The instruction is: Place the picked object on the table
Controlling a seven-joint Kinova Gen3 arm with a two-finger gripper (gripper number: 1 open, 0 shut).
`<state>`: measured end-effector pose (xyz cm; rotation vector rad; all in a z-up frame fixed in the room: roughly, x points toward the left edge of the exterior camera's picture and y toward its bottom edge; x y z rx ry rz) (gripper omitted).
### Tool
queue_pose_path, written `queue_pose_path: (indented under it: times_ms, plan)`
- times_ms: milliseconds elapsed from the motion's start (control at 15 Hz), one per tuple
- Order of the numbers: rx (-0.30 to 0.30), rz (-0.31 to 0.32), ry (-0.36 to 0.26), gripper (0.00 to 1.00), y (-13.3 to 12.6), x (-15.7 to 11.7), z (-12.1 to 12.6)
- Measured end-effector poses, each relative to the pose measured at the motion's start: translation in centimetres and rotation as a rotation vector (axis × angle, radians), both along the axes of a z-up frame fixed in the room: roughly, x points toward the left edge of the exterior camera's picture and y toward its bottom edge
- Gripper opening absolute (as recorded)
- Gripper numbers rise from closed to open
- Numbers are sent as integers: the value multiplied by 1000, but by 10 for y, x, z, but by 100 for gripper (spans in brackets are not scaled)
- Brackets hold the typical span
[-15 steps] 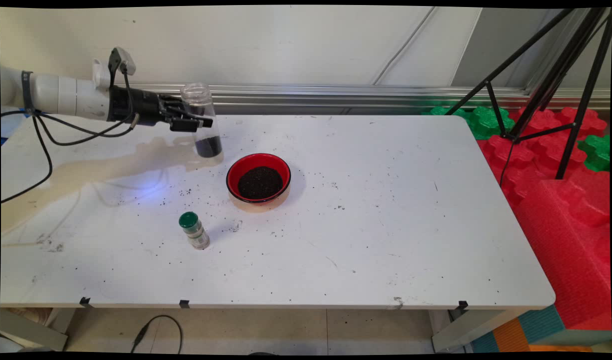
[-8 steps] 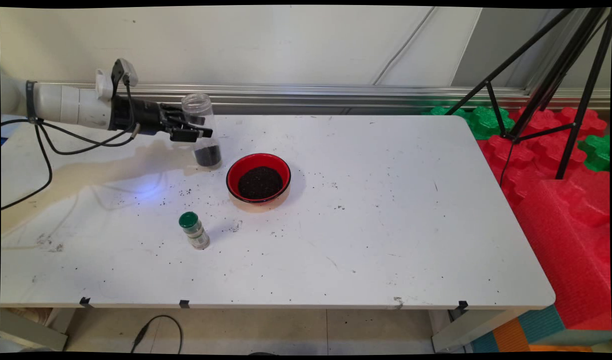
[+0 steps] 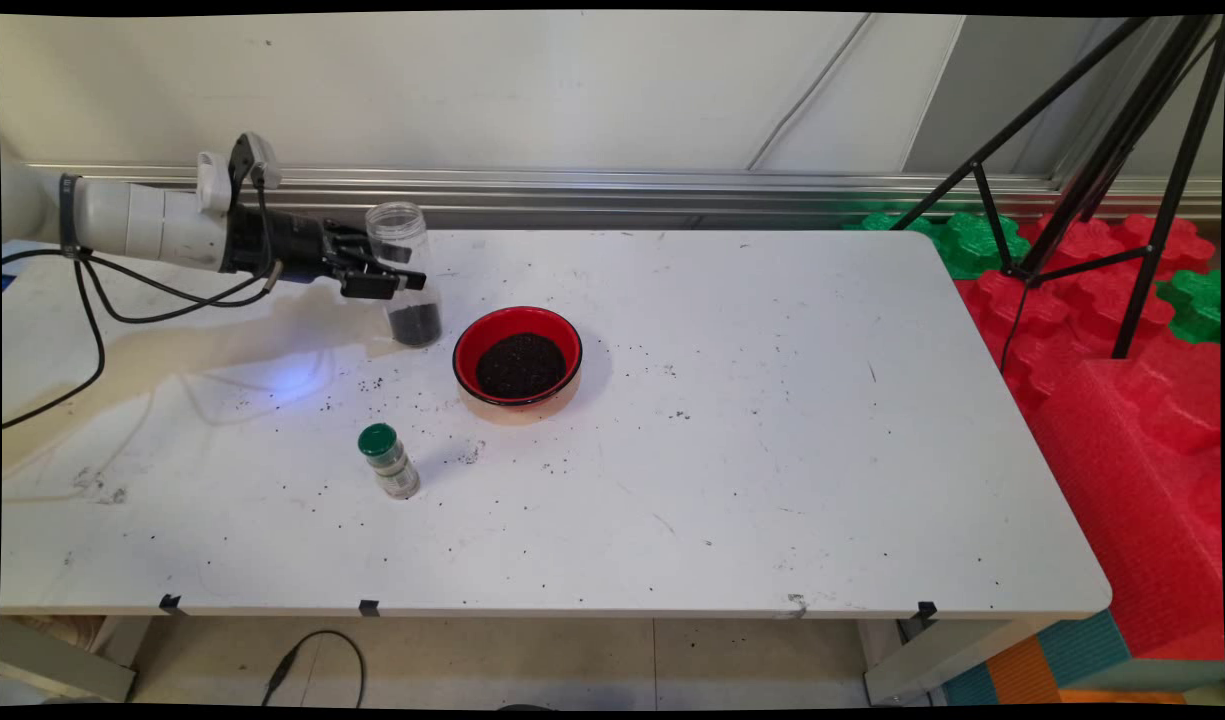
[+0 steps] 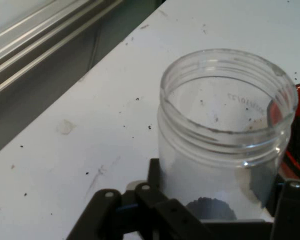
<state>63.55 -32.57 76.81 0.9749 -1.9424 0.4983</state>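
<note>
White table (image 3: 772,420), speckled with dark grains. Black gripper (image 3: 397,283) at far left, fingers clamped on clear open jar (image 3: 404,275), upright, dark grains at bottom. Red bowl (image 3: 517,362) of grains just beside jar. Green-capped bottle (image 3: 388,461) nearer camera.

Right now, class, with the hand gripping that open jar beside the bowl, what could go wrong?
1. The clear jar has no lid; if the hand tilts it, the dark grains inside could spill.
2. The red bowl stands close by, so a sideways swing could knock it.
</note>
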Motion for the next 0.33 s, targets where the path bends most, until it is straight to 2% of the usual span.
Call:
queue_pose_path:
  times_ms: [67,133,333]
  plan:
    - [0,-2,-2,0,0,0,-1]
    - [0,-3,-4,100,0,0,-1]
    - [-1,-7,-10,100,0,0,-3]
